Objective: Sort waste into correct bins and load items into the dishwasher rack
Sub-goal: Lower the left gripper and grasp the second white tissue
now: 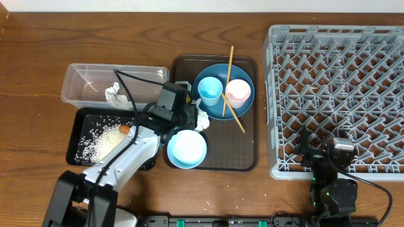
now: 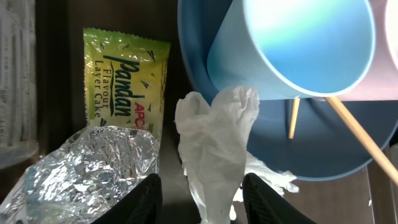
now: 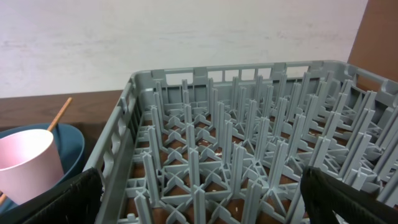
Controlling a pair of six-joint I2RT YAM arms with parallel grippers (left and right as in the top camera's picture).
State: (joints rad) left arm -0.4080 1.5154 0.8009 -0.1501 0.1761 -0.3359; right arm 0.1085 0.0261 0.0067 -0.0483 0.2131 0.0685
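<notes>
Tissue: crumpled white, standing up btwn the left hand's fingers, on the brown tray. Lower folds trail to the hand's right.
Handling: v. light, soft, no stiffness. Likely squashes flat, could tear or drag a tail. Unlikely to slip.
Hold: low on the thick bunched stalk, not the thin top flap.
Left hand: abt half open, one finger each side of tissue. Right-side finger looks close against the paper, left-side one shows a gap. No pinch seen yet.
Foil wrapper: just left of hand, near that finger, so risk of nipping it too.
Packet: ahead-left, lying flat.
Light blue cup: ahead-right, just beyond tissue, on blue plate.
Clear tub: further left of hand.
Right hand: wide open, empty, at dishwasher rack.
</notes>
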